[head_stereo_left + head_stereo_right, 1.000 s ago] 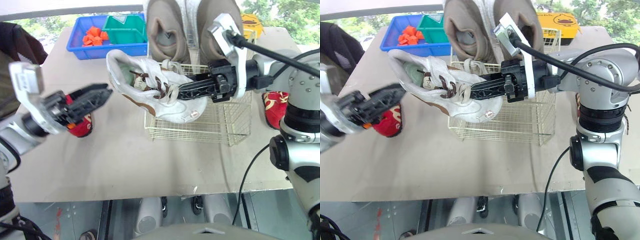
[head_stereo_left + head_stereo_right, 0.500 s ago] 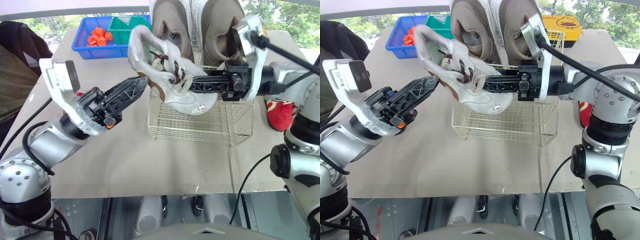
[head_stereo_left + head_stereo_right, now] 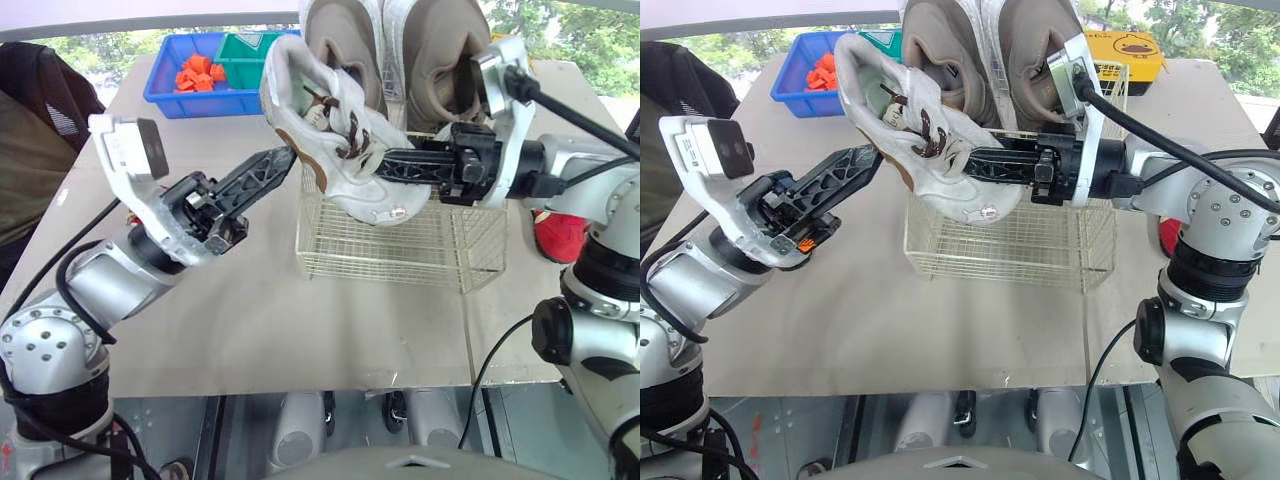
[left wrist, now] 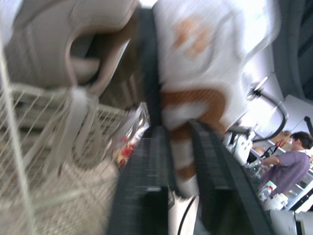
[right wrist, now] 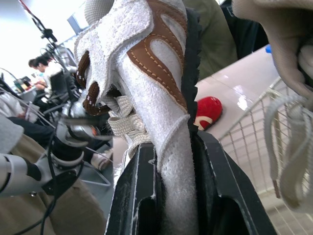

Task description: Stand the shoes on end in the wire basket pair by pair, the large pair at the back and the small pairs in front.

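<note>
White-and-brown shoe (image 3: 345,150) is hanging clamped in our right gripper (image 3: 385,165), with the basket (image 3: 400,250) just beneath that gripper. Our left gripper (image 3: 280,160), fingers nearly closed, is pointing at its heel. Behind the right gripper the large pair (image 3: 340,60) is standing done; we are judging this shoe and the red shoes (image 3: 555,225) remain.

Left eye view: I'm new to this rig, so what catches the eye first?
A white shoe hangs tilted above the wire basket, clamped in the right gripper, with the left gripper at its sole. Behind it, a large beige pair stands on end at the basket's back.
</note>
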